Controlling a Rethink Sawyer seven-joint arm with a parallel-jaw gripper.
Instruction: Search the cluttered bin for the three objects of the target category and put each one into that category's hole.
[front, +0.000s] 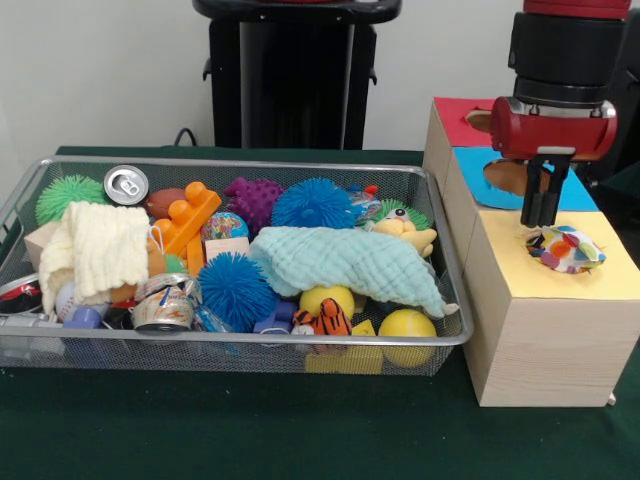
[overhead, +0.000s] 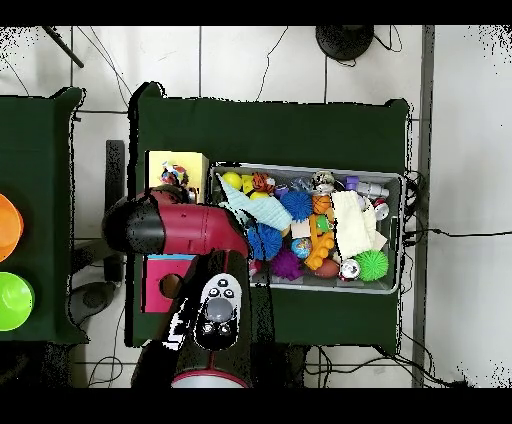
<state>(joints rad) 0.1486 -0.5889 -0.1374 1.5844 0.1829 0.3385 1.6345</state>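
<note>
The wire mesh bin (front: 455, 290) is full of toys, and it also shows in the overhead view (overhead: 400, 235). One polka-dot wrapper (front: 565, 249) lies on the yellow top of the near wooden box (front: 610, 275) and covers the hole. In the overhead view that wrapper (overhead: 175, 178) shows on the yellow box (overhead: 195, 160). My gripper (front: 541, 218) hangs just above the wrapper's far left edge, closed and holding nothing. One more dotted wrapper seems to lie in the bin, by a spiky blue ball.
The blue-topped box (front: 580, 195) and the red-topped box (front: 450, 115) stand behind the yellow one. In the bin are a pale green cloth (front: 350, 262), a cream cloth (front: 100, 248), spiky blue balls (front: 235, 288), drink cans (front: 126, 184) and yellow balls (front: 405, 325).
</note>
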